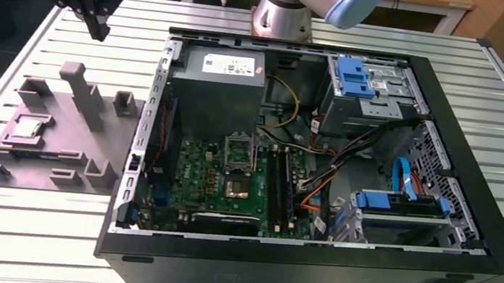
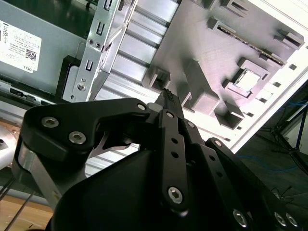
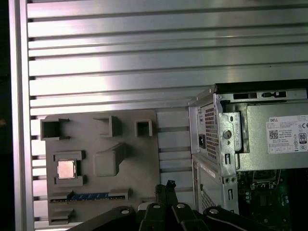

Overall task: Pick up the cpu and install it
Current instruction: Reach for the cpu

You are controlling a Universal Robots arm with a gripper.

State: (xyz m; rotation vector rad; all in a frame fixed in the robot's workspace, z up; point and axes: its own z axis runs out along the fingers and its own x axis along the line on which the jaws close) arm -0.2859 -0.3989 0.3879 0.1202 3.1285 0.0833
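The cpu point(image 1: 28, 128) is a small silvery square lying flat in a recess of the grey tray point(image 1: 75, 151), at the exterior view's left. It also appears in both wrist views, cpu point(image 3: 66, 169) and cpu point(image 2: 248, 81). My gripper point(image 1: 100, 32) hangs high above the table, beyond the tray's far edge, well apart from the cpu. Its fingers point(image 2: 169, 103) are pressed together with nothing between them, and the tips point(image 3: 169, 185) point down near the tray's edge by the case. The square metal-framed socket point(image 1: 239, 153) sits on the green board inside the open computer case point(image 1: 476, 215).
The tray has upright posts point(image 1: 83, 93) and a blue memory strip point(image 3: 94, 196) in a slot. The case wall point(image 1: 143, 142) rises right beside the tray. A power supply point(image 1: 224, 94), cables and blue drive bays point(image 1: 400, 205) fill the case. The arm's base point(image 1: 283, 14) stands behind.
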